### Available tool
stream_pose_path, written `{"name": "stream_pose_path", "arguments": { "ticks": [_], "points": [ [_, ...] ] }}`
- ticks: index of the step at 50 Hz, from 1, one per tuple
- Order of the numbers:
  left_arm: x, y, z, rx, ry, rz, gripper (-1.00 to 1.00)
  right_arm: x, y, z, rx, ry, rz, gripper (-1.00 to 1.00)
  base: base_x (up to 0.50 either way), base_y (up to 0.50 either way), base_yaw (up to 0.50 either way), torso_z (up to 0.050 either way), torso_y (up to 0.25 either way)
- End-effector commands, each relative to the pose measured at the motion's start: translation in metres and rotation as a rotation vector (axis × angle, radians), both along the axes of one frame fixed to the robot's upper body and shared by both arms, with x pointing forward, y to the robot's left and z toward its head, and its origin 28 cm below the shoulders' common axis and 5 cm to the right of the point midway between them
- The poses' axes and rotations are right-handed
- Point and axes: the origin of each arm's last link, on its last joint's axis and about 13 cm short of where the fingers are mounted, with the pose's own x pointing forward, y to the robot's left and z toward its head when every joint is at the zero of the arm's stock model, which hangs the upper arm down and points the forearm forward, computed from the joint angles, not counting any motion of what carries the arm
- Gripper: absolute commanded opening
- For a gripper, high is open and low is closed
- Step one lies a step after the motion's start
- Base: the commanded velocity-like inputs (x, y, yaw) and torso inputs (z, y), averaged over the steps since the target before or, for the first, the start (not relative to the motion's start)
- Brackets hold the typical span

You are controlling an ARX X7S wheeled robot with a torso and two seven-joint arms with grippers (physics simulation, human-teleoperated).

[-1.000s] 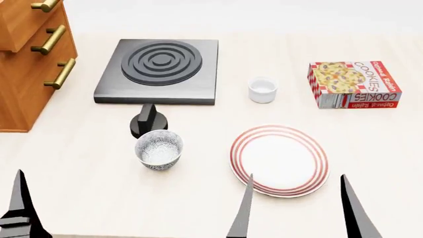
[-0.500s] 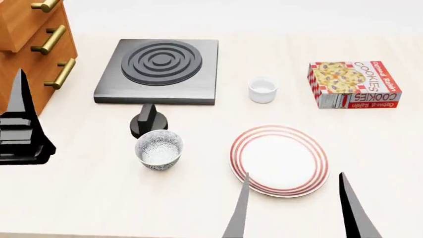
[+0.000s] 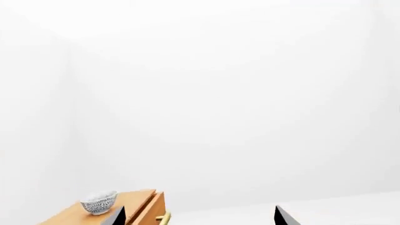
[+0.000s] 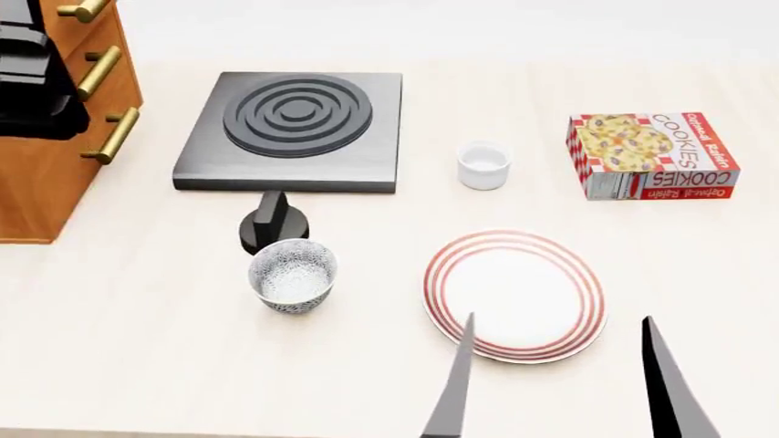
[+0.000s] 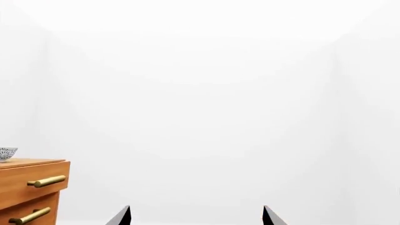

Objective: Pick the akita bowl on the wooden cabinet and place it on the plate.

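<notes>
Left tool (image 4: 36,78) risen beside wooden cabinet (image 4: 55,182), speckled akita bowl (image 3: 99,202) seemingly atop

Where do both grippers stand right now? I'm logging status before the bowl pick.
Left gripper: open, holding nothing.
Right gripper: open, holding nothing.

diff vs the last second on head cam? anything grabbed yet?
Left arm rose from the view's bottom-left corner up along the wooden cabinet to its drawers; nothing grabbed. Left wrist view now sees a speckled bowl atop the cabinet, beyond the open left gripper. Right gripper shifted slightly, open over the plate. Table bowl, stove, cup, cookie box unmoved.
</notes>
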Motion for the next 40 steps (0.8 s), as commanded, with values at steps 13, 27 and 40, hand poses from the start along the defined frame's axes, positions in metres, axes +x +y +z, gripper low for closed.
{"name": "stream_pose_path", "arguments": {
  "ticks": [13, 27, 40],
  "points": [
    [-0.0037, -0.0045, 0.0153, 0.047, -0.002, -0.005, 1.0, -0.0006, -0.0002, -0.0002, -0.009, -0.003, 0.0, 1.0, 0.39, 0.0, 0.0, 0.0, 0.0],
    [-0.0054, -0.0017, 0.0153, 0.006, -0.005, -0.021, 1.0, 0.0005, -0.0009, -0.0012, -0.007, -0.004, -0.025, 1.0, 0.11, 0.0, 0.0, 0.0, 0.0],
    [-0.0129, -0.0012, 0.0166, -0.014, -0.046, -0.074, 1.0, 0.001, -0.0009, -0.0012, -0.015, -0.003, -0.029, 1.0, 0.0, 0.0, 0.0, 0.0, -0.115]
  ]
}}
